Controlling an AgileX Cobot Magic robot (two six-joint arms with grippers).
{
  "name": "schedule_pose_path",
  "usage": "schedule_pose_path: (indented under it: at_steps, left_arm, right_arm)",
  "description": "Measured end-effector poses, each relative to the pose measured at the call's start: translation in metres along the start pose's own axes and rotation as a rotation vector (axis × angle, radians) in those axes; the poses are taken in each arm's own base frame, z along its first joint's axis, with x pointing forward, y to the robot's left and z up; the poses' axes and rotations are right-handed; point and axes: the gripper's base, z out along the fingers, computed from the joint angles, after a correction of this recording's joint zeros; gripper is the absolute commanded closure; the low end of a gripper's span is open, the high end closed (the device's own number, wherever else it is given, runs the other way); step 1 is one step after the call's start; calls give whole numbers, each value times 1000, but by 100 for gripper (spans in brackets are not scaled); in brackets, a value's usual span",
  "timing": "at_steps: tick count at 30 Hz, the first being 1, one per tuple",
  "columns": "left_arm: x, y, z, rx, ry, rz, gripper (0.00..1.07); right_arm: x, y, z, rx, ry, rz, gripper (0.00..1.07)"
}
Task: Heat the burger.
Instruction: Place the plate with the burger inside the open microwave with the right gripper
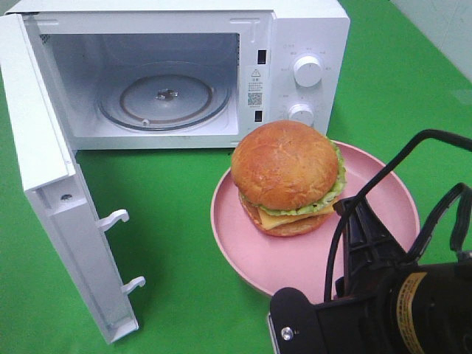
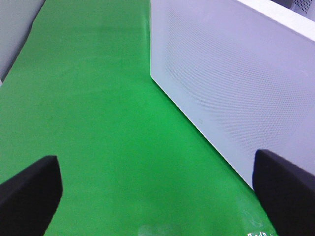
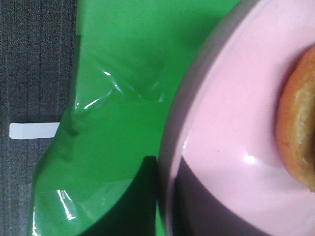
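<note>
1. My left pincer (image 2: pixel 155 164) stands wide. Its two black fingers (image 2: pixel 29 191) are far apart, with only the green cloth (image 2: pixel 98 123) between them.
2. Ahead of that pincer rises a white panel (image 2: pixel 231 73) with a fine dot pattern. Its lower edge runs down close to one finger. I cannot tell for certain which part of the oven it is.
3. My right pincer (image 1: pixel 352 214) is closed and grips the plate's rim. Its own wrist camera shows the fingers. It hangs over the near side of the pink plate (image 1: pixel 221 221).
4. The burger (image 1: pixel 287 177) sits on that plate just beyond the right pincer's tip, apart from it. The bun is on top, with lettuce and cheese showing at the side.
5. Past the burger, farther from the right pincer, stands the white microwave (image 1: pixel 295 29). Its door (image 1: pixel 51 199) is swung fully open and the glass turntable (image 1: pixel 166 99) is visible inside.
6. Between the right pincer's fingers, the plate's rim is held above the wrinkled cloth.
</note>
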Motion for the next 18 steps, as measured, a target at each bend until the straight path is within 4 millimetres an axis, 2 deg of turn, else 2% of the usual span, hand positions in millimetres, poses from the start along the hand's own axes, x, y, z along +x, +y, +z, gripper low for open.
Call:
schedule_pose_path:
  at_steps: [18]
  left_arm:
    - [0,0,0,0,0,0,9]
  right_arm:
    - [14,-30,21,2,-84,-34,107]
